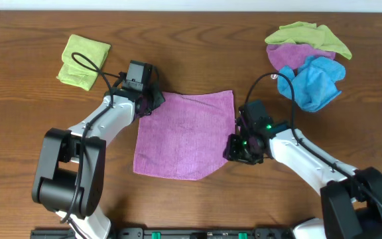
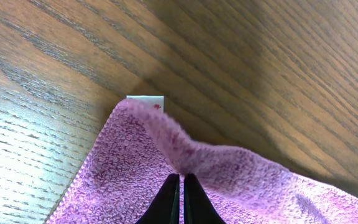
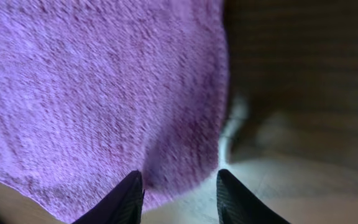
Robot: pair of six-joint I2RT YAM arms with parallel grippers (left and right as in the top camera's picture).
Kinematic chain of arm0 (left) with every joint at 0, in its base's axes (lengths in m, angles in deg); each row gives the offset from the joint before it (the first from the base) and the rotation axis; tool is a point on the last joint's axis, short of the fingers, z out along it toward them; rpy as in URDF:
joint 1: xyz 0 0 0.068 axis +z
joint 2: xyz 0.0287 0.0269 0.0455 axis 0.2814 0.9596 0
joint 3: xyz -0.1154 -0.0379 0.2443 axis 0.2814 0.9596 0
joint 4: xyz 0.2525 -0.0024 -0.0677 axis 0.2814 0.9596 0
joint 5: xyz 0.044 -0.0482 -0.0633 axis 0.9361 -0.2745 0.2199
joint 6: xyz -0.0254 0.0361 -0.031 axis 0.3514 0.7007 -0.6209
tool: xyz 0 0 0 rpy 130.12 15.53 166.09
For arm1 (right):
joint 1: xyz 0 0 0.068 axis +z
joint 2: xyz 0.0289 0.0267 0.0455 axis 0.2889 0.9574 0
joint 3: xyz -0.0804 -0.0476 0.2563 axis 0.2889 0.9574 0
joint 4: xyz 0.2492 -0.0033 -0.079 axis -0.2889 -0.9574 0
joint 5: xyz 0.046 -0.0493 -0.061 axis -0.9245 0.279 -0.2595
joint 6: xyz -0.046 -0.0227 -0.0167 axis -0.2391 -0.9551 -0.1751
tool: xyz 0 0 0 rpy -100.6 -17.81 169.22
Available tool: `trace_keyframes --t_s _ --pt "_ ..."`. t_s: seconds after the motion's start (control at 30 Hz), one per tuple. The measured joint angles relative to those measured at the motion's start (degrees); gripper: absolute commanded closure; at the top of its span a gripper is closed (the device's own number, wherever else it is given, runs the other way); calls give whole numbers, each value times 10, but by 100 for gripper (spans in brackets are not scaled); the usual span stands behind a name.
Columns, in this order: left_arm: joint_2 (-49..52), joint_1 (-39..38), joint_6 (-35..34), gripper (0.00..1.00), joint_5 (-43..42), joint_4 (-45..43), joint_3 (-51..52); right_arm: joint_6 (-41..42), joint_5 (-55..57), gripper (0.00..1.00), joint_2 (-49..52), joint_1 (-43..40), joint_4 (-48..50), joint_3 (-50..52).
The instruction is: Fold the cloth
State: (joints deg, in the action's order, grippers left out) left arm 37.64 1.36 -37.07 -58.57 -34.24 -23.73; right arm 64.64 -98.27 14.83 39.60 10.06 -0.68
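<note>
Left wrist: pincer [image 2: 181,178] tight on cloth [image 2: 247,177]

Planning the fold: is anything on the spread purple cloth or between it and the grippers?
Nothing visible. The spread purple cloth lies bare; left gripper pinches one corner, right gripper open at the opposite one.

right wrist view: blurred | purple cloth [image 1: 184,136]: one corner hidden under right jaws

My white-and-black left arm [image 1: 108,118] and right arm [image 1: 304,154] reach inward, wrists low.
I see the left black two-finger gripper [image 2: 181,177] pinched closed; the right black two-finger gripper [image 3: 180,177] stands spread.
</note>
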Motion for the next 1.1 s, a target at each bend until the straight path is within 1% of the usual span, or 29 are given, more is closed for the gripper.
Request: trace_keyframes --t_s 0.13,0.27,0.3,0.37,0.47,0.7,0.8,0.9,1.03,1.1 --pt "0 0 0 94 0 0 0 4 -2 57 0 0 41 12" --pt "0 0 0 94 3 0 0 13 -8 57 10 0 64 19" --pt "0 0 0 94 4 0 0 14 -18 59 16 0 69 18" --pt "0 0 0 94 8 1 0 16 -41 62 21 0 76 18" --pt "0 0 0 94 12 8 0 18 -101 64 29 3 87 19" --pt "0 0 0 94 13 17 0 19 -236 64 27 12 94 20" --pt "0 0 0 94 18 21 0 20 -271 64 2 12 79 20" --pt "0 0 0 94 24 25 0 23 -283 62 -56 13 50 20" --pt "0 0 0 94 25 26 0 28 -240 55 -140 16 -30 19" --pt "0 0 0 94 25 26 0 30 -211 55 -159 22 -57 19"
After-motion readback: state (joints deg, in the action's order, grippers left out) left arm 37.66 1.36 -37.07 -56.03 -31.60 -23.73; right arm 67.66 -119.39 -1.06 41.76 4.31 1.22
